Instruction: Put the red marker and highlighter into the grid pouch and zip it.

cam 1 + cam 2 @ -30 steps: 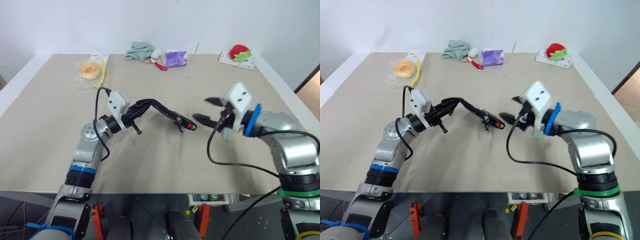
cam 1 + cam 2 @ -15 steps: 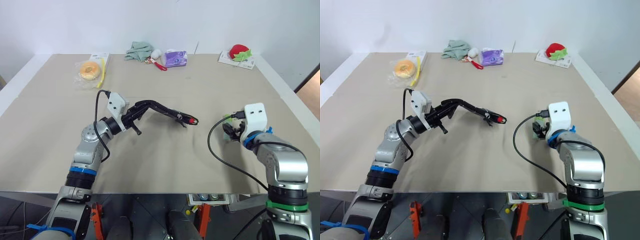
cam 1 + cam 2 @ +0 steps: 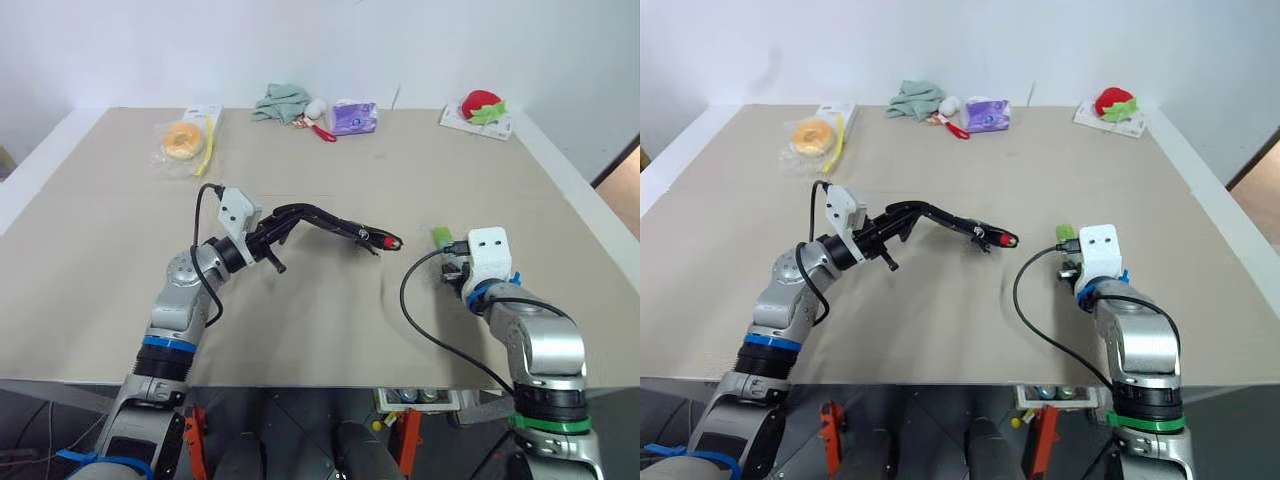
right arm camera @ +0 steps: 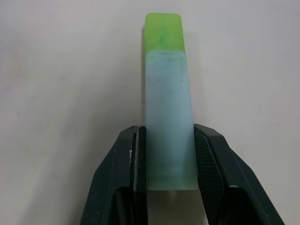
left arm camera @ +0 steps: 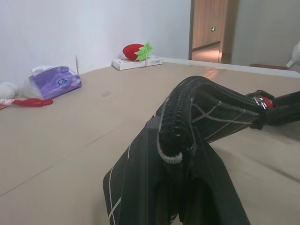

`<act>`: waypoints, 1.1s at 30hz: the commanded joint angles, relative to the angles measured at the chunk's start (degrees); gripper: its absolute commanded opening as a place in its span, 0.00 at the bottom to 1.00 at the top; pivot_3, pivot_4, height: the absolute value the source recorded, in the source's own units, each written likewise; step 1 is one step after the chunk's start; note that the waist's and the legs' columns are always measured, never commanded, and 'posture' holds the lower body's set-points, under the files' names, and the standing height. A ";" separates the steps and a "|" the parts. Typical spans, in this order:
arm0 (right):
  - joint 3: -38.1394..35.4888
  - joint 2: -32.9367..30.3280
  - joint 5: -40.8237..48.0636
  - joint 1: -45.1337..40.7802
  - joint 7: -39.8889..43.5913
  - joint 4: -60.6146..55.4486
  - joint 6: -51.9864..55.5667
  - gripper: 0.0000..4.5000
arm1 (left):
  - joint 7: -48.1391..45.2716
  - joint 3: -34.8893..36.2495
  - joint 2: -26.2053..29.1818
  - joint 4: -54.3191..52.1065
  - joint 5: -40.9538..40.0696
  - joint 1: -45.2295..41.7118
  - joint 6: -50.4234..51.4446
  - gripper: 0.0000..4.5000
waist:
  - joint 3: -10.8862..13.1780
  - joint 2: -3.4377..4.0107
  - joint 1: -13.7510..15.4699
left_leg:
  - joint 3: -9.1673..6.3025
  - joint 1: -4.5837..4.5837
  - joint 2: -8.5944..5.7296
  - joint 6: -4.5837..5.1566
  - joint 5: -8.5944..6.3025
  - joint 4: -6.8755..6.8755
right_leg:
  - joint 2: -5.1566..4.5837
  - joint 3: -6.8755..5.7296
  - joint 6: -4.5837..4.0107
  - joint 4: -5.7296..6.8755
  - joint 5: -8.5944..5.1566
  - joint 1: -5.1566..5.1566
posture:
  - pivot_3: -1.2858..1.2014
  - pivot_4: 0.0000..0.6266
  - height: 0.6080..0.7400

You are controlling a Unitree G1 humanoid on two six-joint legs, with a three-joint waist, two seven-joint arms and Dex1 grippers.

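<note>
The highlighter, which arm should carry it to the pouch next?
Right. Its claw is already closed on the highlighter, while the left claw is busy holding up the grid pouch.

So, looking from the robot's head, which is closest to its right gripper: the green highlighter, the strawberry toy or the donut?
1. The highlighter, held between the right gripper fingers on the table.
2. The strawberry toy, at the far right edge of the table.
3. The donut, far across on the left side.
</note>
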 commanded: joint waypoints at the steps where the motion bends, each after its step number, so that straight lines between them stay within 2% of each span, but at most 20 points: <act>1: 1.37 -10.72 0.52 1.35 14.13 -2.55 -15.52 0.23 | -0.05 0.86 0.16 -3.03 -0.72 -0.33 -0.24 0.00 | 0.01 0.01 -0.06 | 0.01 -0.01 0.00 0.00 0.00 0.01 | -0.01 0.01 0.02 -0.02 -0.01 0.00 | 0.52 0.24 0.99; 3: -0.91 -16.92 4.08 2.19 24.27 -3.25 -23.19 0.23 | -0.29 0.84 0.22 -2.85 -0.73 -0.42 -0.21 0.00 | 0.04 0.05 -0.16 | 0.06 -0.02 -0.03 0.00 0.00 -0.02 | -0.03 0.07 0.08 -0.06 -0.02 -0.02 | 0.52 0.24 0.99; 5: -3.73 -19.84 8.64 2.27 30.56 -3.79 -26.07 0.23 | -0.55 0.78 0.28 -2.70 -0.71 -0.43 -0.21 0.00 | 0.05 0.02 -0.26 | 0.05 0.02 -0.01 0.02 -0.02 -0.04 | 0.00 0.05 0.09 -0.07 -0.03 0.00 | 0.52 0.24 0.99; 7: -6.31 -25.08 14.93 1.94 38.78 -7.00 -23.24 0.23 | -0.87 0.67 0.26 -2.25 -0.59 -0.66 -0.35 0.00 | 0.07 0.00 -0.41 | 0.05 0.10 0.05 0.05 -0.03 -0.05 | 0.08 0.05 0.08 -0.06 -0.03 0.04 | 0.52 0.24 0.99; 9: -6.57 -29.24 18.03 2.10 43.15 -9.19 -20.15 0.23 | -0.96 0.62 0.15 -1.90 -0.52 -0.94 -0.43 0.00 | 0.07 0.01 -0.38 | 0.04 0.11 0.05 0.06 -0.03 -0.06 | 0.08 0.05 0.06 -0.05 -0.03 0.04 | 0.52 0.24 0.99; 14: -3.34 -32.53 18.25 1.80 44.33 -11.06 -18.95 0.23 | -0.98 0.46 -0.05 -1.87 -0.42 -1.00 -0.60 0.00 | 0.09 -0.12 -0.31 | 0.05 0.12 0.04 0.05 -0.03 0.05 | 0.05 0.05 0.05 -0.05 -0.02 0.12 | 0.52 0.24 0.99; 24: 2.75 -31.48 14.60 -0.37 42.64 -8.12 -19.86 0.23 | -1.20 0.14 -0.15 -3.01 -0.56 -0.33 -0.30 0.00 | 0.09 -0.12 -0.17 | 0.06 0.07 0.02 0.02 -0.02 0.03 | 0.03 0.06 0.06 -0.06 -0.03 0.07 | 0.52 0.24 0.99; 33: 2.61 -30.38 15.36 -1.95 42.32 -6.80 -18.25 0.23 | -3.08 -1.26 0.42 -3.98 0.77 1.03 -1.82 0.00 | 0.09 -0.12 -0.13 | 0.05 0.07 0.02 0.02 -0.02 0.02 | 0.03 0.06 0.06 -0.06 -0.03 0.06 | 0.52 0.24 0.99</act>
